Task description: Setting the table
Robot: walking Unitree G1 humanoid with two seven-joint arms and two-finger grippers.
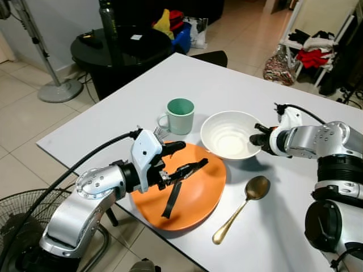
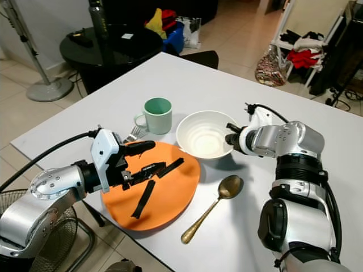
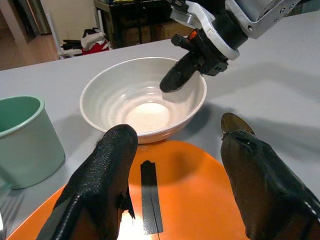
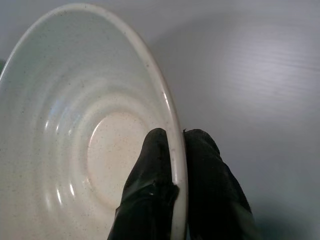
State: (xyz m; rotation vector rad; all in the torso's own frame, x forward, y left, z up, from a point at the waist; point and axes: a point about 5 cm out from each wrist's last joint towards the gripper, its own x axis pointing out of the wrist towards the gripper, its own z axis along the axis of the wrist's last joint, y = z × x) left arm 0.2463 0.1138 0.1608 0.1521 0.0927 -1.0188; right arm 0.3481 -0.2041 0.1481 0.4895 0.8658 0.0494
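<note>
A white bowl (image 1: pixel 229 133) stands mid-table, just beyond an orange plate (image 1: pixel 198 192). My right gripper (image 1: pixel 258 139) is shut on the bowl's right rim, one finger inside and one outside (image 4: pixel 172 145). Above the plate's left part hovers my left gripper (image 1: pixel 193 154), open and holding nothing; its fingers (image 3: pixel 107 180) spread wide. A green mug (image 1: pixel 180 115) sits left of the bowl. A fork (image 1: pixel 160 133) lies partly hidden by my left wrist. To the right of the plate, a gold spoon (image 1: pixel 241 209) lies near the front edge.
The white table (image 1: pixel 227 85) has bare room at the back and right. Beyond it stand a black round side table (image 1: pixel 122 48), a fan stand (image 1: pixel 59 88), a chair back (image 1: pixel 210 56) and a clothes rack (image 1: pixel 317 51). Another fan (image 1: pixel 22 221) is at lower left.
</note>
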